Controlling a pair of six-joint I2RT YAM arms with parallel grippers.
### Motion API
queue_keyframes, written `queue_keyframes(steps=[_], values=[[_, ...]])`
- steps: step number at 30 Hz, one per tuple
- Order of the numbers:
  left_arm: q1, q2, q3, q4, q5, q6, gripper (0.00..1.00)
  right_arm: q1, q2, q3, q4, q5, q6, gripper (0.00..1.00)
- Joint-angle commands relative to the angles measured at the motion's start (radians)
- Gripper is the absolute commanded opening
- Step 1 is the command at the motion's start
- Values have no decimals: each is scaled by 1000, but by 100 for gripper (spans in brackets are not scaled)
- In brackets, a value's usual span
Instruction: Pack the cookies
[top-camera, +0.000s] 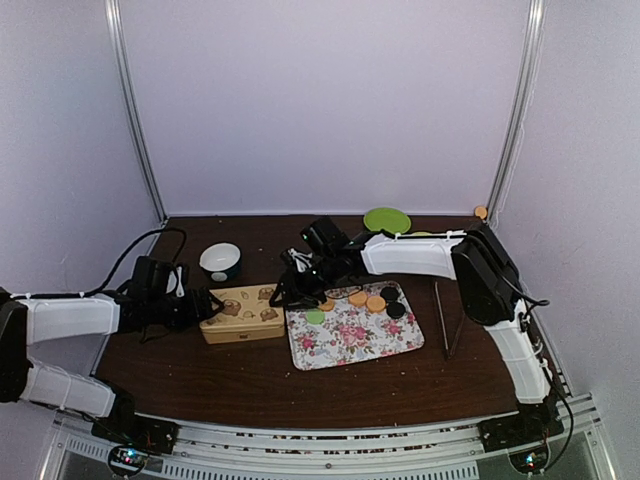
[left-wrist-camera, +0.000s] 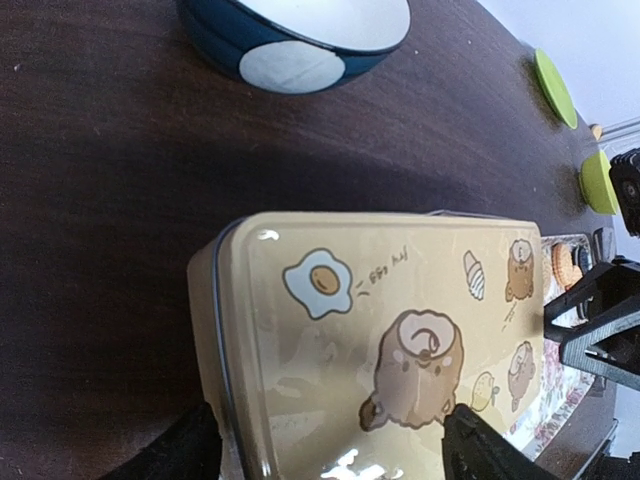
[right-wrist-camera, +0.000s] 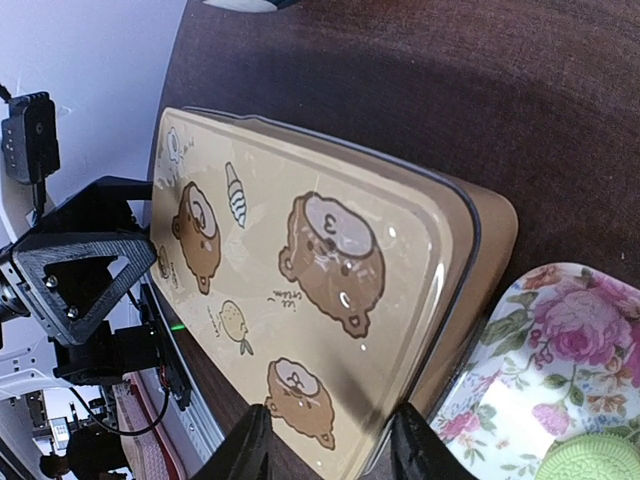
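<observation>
The cookies lie on a floral tray (top-camera: 335, 352): orange ones (top-camera: 367, 300), black ones (top-camera: 392, 301) and a light green one (top-camera: 315, 316), which also shows in the right wrist view (right-wrist-camera: 590, 462). A tan tin with bear pictures (top-camera: 240, 312) sits closed to the left of the tray. My left gripper (top-camera: 212, 303) is open at the tin's left end (left-wrist-camera: 330, 455), one finger beside the end wall, the other over the lid (left-wrist-camera: 400, 330). My right gripper (top-camera: 285, 292) is partly shut over the tin's right end (right-wrist-camera: 330, 450), straddling the corner of the lid (right-wrist-camera: 330, 270).
A blue-and-white bowl (top-camera: 220, 260) stands behind the tin. A green plate (top-camera: 386, 220) and a small orange disc (top-camera: 481, 212) are at the back right. Thin metal tongs (top-camera: 442, 315) lie right of the tray (right-wrist-camera: 560, 340).
</observation>
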Motion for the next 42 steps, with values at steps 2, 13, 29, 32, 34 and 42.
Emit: queue_keyframes(steps=[2,13,29,32,34,42], values=[[-5,8,-16,46,-1,-5,74,15,17,30,-21,-5,-18,39],[-5,25,-33,-3,-83,-22,55,21,19,20,-43,26,-27,41],[-3,85,-65,-21,-155,-46,28,26,18,5,-45,32,-27,40],[-3,108,-70,-7,-145,-49,25,27,15,2,-46,35,-27,40],[-3,120,-70,2,-140,-50,23,27,12,-6,-44,37,-28,40],[-3,85,-59,-9,-126,-37,29,29,-8,-32,-19,38,-16,40]])
